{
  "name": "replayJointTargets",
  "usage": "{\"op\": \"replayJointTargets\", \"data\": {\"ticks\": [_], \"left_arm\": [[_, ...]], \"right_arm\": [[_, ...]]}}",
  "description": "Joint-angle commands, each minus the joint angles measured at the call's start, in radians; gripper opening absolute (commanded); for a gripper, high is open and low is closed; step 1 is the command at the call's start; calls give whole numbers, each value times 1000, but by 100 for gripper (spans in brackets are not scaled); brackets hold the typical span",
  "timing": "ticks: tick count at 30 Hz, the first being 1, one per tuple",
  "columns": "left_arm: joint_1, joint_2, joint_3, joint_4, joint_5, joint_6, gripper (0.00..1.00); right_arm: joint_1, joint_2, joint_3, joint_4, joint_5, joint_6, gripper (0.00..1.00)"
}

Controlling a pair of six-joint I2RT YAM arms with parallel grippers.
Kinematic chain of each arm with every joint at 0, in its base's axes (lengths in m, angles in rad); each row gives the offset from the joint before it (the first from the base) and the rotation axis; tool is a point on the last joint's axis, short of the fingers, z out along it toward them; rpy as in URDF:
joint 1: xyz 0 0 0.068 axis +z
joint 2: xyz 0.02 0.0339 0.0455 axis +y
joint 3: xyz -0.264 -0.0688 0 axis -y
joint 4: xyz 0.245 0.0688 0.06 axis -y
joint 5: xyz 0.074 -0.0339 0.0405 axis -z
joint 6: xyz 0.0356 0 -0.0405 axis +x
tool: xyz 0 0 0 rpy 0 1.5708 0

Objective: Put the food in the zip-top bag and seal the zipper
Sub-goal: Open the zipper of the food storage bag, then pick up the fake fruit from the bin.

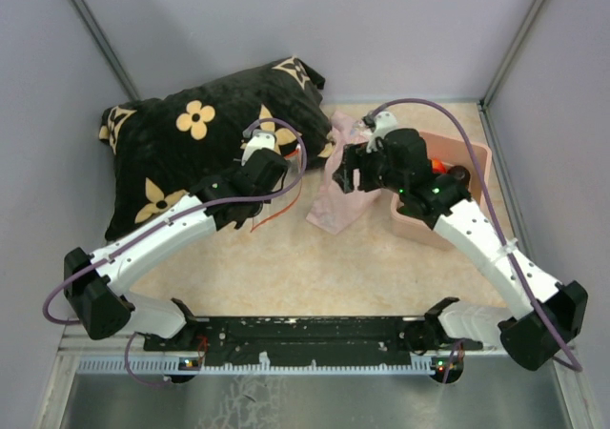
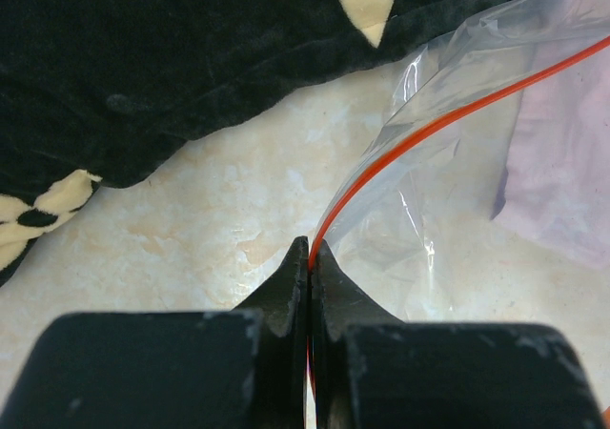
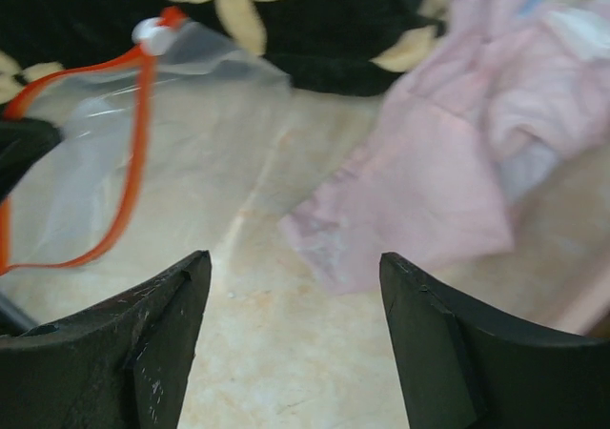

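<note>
The left end effector (image 2: 310,254) is clamped shut on the zipper (image 2: 429,129), the orange-red strip running up and away from between its fingertips. The zip-top bag (image 2: 457,191) hangs slack from that strip, just off the pillow (image 2: 143,67), which fills the far left corner of the table (image 2: 219,210). From above the clear film can hardly be made out; only thin orange lines show beside the left wrist, about mid-table toward the far edge.

The right end effector (image 3: 294,262) stands open with nothing between its fingers, hovering near the bag's other end. There the zipper forms a loop, so the mouth appears parted, with a small white slider (image 3: 152,33) at its far end. The bag's left part is cut off by the edge of the right wrist view, and no contents can be seen through the film.

A crumpled pink cloth (image 3: 457,162) lies just beside the bag, toward the right edge. Beyond it, the pink bin (image 1: 467,157) sits by the right edge, largely covered by the right arm. One small red patch and a dark round piece of food (image 1: 438,166) show inside it; the rest is hidden.
</note>
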Motion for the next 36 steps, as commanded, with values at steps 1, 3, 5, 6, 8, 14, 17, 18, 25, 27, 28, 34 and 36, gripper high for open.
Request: {"op": "replayJointTargets", "data": {"ticks": [1, 3, 5, 6, 8, 14, 17, 18, 25, 27, 28, 34, 36], "left_arm": [[5, -11, 34, -12, -22, 7, 0], [6, -14, 34, -12, -21, 12, 0], [9, -14, 34, -13, -16, 15, 0], [11, -12, 34, -13, -11, 17, 0], [12, -11, 35, -12, -2, 19, 0], [14, -6, 37, -13, 10, 22, 0], [14, -6, 36, -12, 13, 23, 0], [14, -4, 36, -12, 13, 23, 0], [15, -3, 36, -13, 9, 25, 0], [17, 0, 37, -13, 12, 27, 0], [17, 1, 38, -13, 13, 27, 0], [19, 9, 39, -12, 20, 28, 0], [19, 9, 39, -13, 22, 29, 0]], "right_arm": [[-91, -56, 58, -125, 172, -47, 72], [-136, -59, 63, -164, 241, -53, 72], [-185, -59, 59, -195, 311, -55, 72], [-219, -58, 56, -207, 351, -54, 72], [-272, -55, 41, -217, 417, -46, 72], [-369, -48, -42, -160, 624, -10, 72], [-413, -19, -76, -125, 657, -5, 71], [-431, -4, -86, -111, 652, -4, 71], [-521, 84, -136, -28, 645, -17, 70], [-530, 107, -145, 0, 651, -22, 69], [-531, 121, -143, 10, 657, -27, 69], [-540, 213, -114, 1, 703, -70, 67], [-544, 242, -103, -10, 710, -82, 65]]}}
